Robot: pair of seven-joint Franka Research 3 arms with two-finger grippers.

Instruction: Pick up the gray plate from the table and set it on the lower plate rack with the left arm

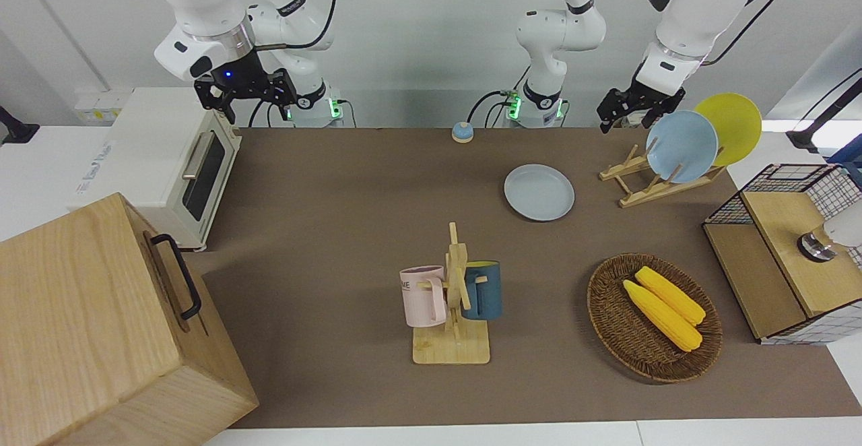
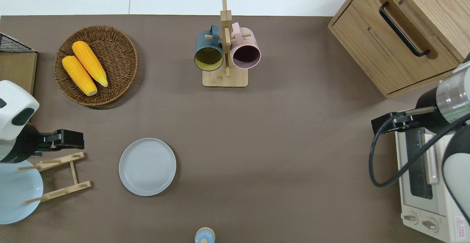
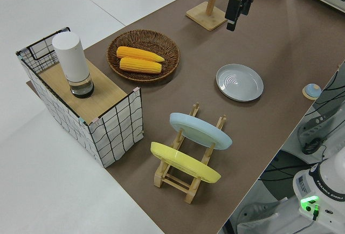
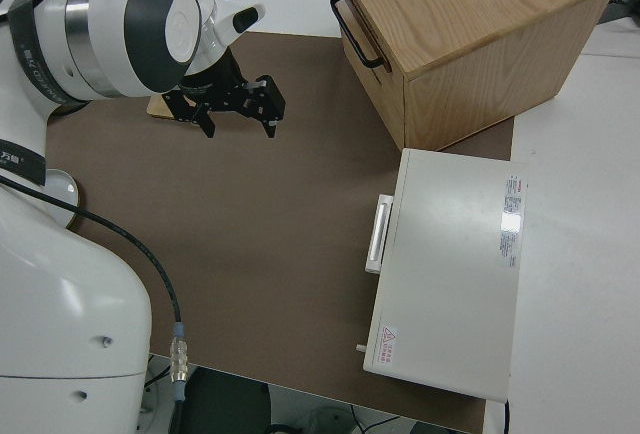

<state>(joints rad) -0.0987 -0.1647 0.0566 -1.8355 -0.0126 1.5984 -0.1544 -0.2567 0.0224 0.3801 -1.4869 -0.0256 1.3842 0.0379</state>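
The gray plate [image 1: 539, 192] lies flat on the brown table [image 1: 337, 183], also in the overhead view [image 2: 147, 166] and the left side view [image 3: 240, 82]. The light-wood plate rack [image 1: 646, 186] [image 2: 58, 177] [image 3: 188, 177] stands beside it toward the left arm's end. It holds a light blue plate [image 1: 681, 146] and a yellow plate [image 1: 731, 126]; its slots toward the gray plate are free. My left gripper [image 1: 627, 117] [image 2: 81, 140] [image 3: 237, 10] is open and empty in the air, over the table at the rack's edge farther from the robots. My right gripper [image 1: 248, 99] [image 4: 238, 114] is open and parked.
A wicker basket [image 2: 121, 41] with two corn cobs and a mug tree [image 2: 224, 76] with a pink and a blue mug stand farther from the robots. A wire shelf [image 1: 788, 176], a toaster oven [image 1: 182, 170], a wooden cabinet [image 1: 87, 325] and a small blue bell [image 1: 462, 132] line the table's edges.
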